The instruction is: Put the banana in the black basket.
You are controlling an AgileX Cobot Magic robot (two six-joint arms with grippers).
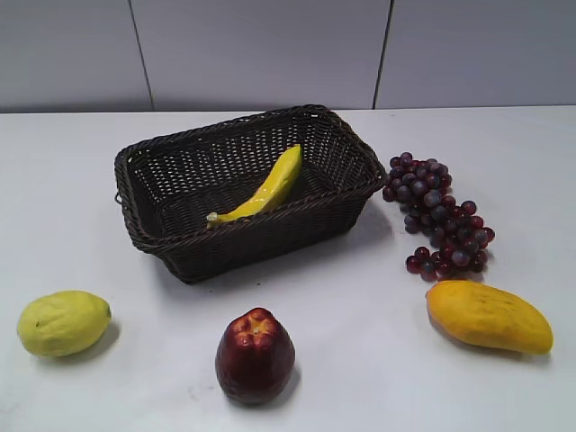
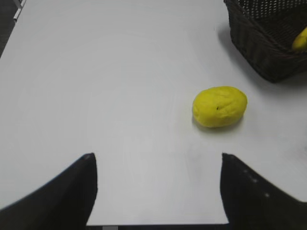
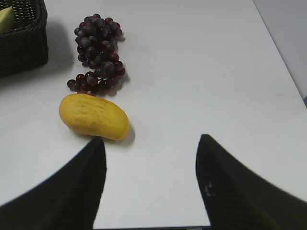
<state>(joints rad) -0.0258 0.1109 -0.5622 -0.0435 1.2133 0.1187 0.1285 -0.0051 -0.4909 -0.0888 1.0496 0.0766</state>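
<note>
The banana (image 1: pixel 264 193) lies slantwise inside the black basket (image 1: pixel 162 243), stem end resting near the front rim. A yellow tip of it shows in the left wrist view (image 2: pixel 301 40) inside the basket corner (image 2: pixel 261 43), and in the right wrist view (image 3: pixel 5 18) behind the basket wall (image 3: pixel 24 45). My left gripper (image 2: pixel 156 160) is open and empty over bare table, well away from the basket. My right gripper (image 3: pixel 151 141) is open and empty, near the mango. Neither gripper shows in the exterior view.
A lemon-like yellow fruit (image 1: pixel 63 322) (image 2: pixel 219 106) lies front left. A dark red apple (image 1: pixel 255 354) stands at the front middle. A mango (image 1: pixel 489 316) (image 3: pixel 93 116) lies front right, with purple grapes (image 1: pixel 438 216) (image 3: pixel 97 52) behind it. The white table's right edge (image 3: pixel 283 62) shows.
</note>
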